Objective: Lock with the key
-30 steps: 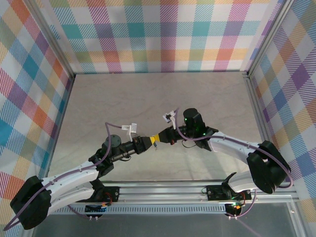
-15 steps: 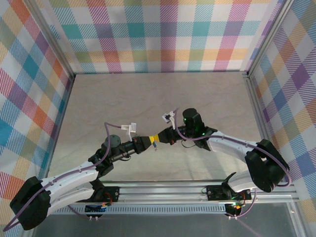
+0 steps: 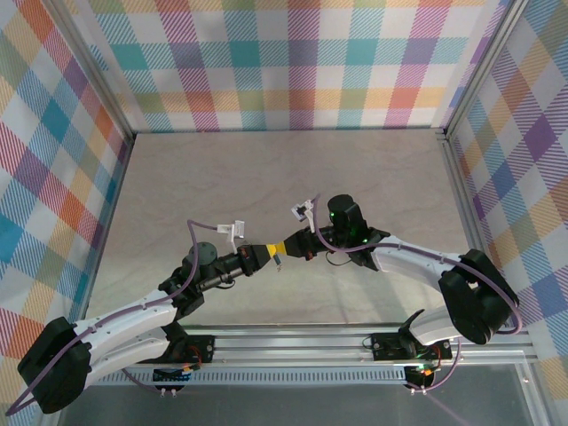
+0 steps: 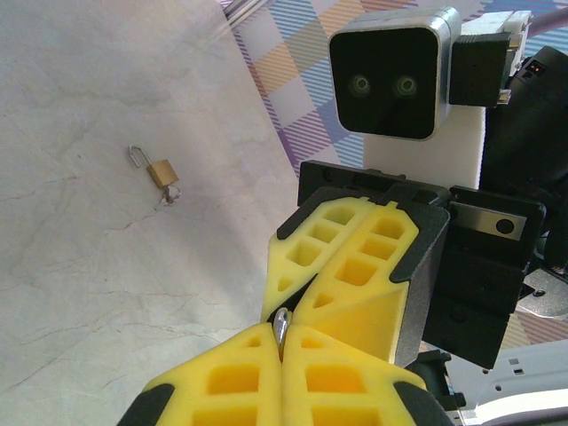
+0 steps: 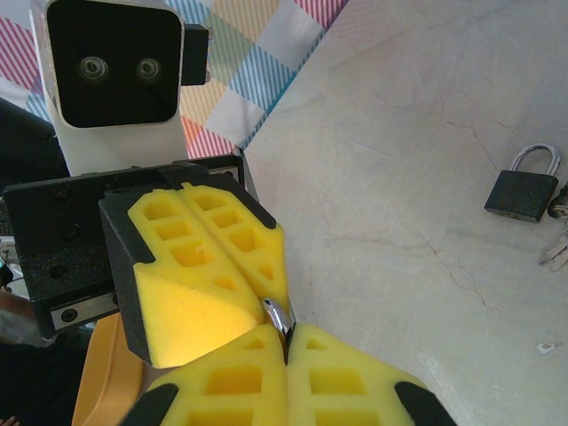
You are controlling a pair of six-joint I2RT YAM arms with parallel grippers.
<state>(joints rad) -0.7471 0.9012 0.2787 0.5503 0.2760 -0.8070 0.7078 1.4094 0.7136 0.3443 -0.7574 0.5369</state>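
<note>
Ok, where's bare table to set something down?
The far half of the table, up to the back wall, is bare, as are both side flanks. The middle is crowded: left gripper and right gripper meet, both pinching a metal piece, near the padlock.

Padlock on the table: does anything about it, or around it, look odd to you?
Yes. The padlock lies alone on the table, apart from both hands. The left hand and right hand meet tip to tip, both pinched on one small metal piece, possibly a key.
</note>
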